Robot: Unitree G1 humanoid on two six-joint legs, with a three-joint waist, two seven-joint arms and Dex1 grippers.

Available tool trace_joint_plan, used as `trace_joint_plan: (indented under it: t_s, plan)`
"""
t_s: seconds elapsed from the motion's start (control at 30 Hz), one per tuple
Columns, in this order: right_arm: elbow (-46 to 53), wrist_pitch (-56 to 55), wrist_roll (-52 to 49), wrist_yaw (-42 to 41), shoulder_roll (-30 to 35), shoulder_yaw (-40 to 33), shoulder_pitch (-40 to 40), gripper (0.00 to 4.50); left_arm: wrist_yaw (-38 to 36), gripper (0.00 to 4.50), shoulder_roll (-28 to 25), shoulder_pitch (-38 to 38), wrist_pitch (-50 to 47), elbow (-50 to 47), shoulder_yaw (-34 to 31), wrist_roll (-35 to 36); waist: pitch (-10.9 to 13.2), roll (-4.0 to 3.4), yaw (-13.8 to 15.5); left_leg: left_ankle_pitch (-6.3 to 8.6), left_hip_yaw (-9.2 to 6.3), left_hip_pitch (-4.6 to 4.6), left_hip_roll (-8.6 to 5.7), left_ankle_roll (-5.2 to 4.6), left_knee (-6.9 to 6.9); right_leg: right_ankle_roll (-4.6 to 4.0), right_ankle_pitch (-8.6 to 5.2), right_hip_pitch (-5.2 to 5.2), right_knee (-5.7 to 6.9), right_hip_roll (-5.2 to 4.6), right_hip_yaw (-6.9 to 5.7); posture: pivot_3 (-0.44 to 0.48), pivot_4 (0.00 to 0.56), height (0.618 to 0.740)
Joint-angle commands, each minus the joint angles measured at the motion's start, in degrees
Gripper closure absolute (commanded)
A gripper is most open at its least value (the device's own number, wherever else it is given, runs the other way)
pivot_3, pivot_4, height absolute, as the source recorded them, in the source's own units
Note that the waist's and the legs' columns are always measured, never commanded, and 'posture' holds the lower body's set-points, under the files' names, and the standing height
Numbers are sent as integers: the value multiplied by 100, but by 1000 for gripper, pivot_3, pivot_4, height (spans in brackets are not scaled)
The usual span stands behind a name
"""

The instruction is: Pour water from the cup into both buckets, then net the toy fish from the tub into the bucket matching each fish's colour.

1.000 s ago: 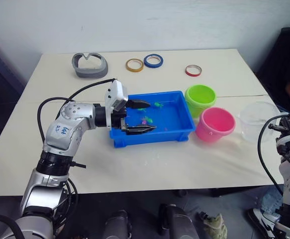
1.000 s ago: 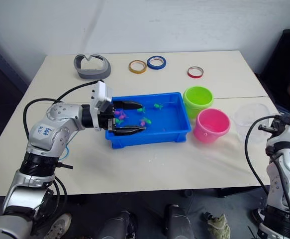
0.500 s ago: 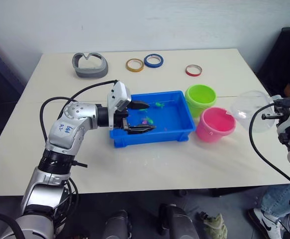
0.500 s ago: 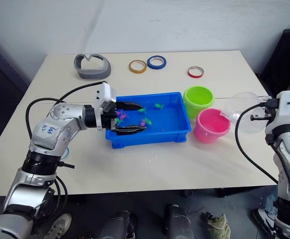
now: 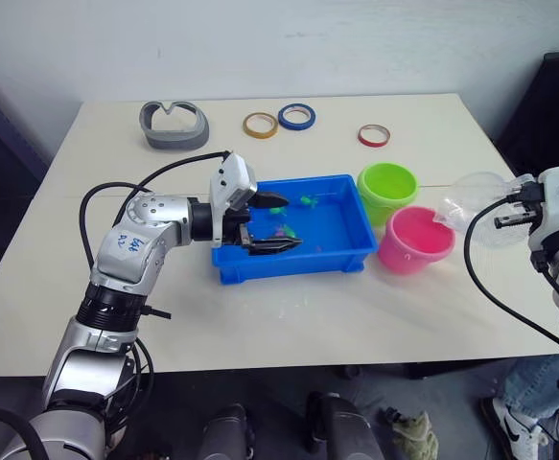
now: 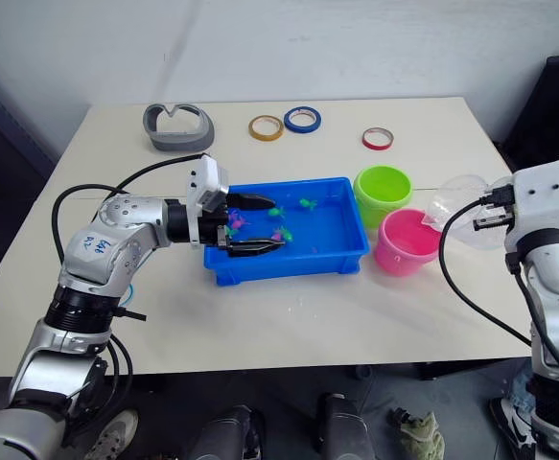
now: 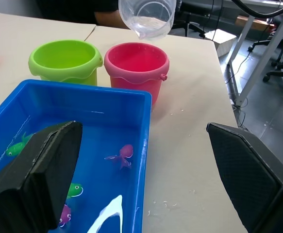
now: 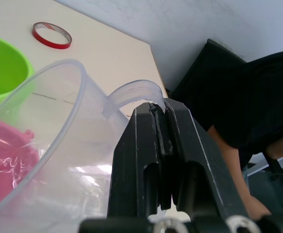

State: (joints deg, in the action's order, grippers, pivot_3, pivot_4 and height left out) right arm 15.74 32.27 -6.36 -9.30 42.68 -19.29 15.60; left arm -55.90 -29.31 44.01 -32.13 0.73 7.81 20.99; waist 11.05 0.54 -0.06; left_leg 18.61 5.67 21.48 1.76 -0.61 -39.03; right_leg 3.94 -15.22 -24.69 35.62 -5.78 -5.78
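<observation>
My right gripper [image 8: 159,109] is shut on the handle of the clear cup [image 5: 476,203], which hangs tilted with its mouth toward the pink bucket [image 5: 415,240]. A little water lies at the cup's [image 7: 147,17] lower lip. The lime green bucket [image 5: 386,189] stands just behind the pink one, touching it. Left of both sits the blue tub [image 5: 289,268] with water and several toy fish, among them a magenta one [image 7: 124,154] and a green one [image 7: 17,147]. My left gripper [image 5: 277,223] is open over the tub's left end, holding nothing.
At the back of the table [image 5: 289,326] lie a grey curved holder [image 5: 173,125] and yellow [image 5: 259,125], blue [image 5: 295,117] and red [image 5: 373,135] tape rings. A person's arm in a dark sleeve [image 8: 238,145] is close beside the table's right edge.
My right gripper has lifted the cup off the table, carried it left and tipped it toward the pink bucket. The left gripper has hardly moved.
</observation>
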Motion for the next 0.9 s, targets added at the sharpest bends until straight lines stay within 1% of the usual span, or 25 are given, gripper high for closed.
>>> trace_joint_plan:
  t_s: [0.03,0.5,0.9]
  plan:
    - [294,-288,300,-57,224,-22,177,4470,-11,0,6,69,48,-135,-43,3,0,0,0,0,0,0,0,0,0,0,0,-1,0,0,0,0,150,713]
    - [83,-808,1100,-392,473,287,194,4470,20,0,16,18,110,-134,-50,-74,0,0,4,-1,1,0,-1,2,-1,0,0,-1,1,2,-5,0,150,713]
    - [-178,-1285,1587,-514,512,461,193,4470,-15,0,-16,-24,150,-138,-66,-90,1,0,3,-4,2,0,-2,2,-3,0,0,-1,2,3,-6,0,150,713]
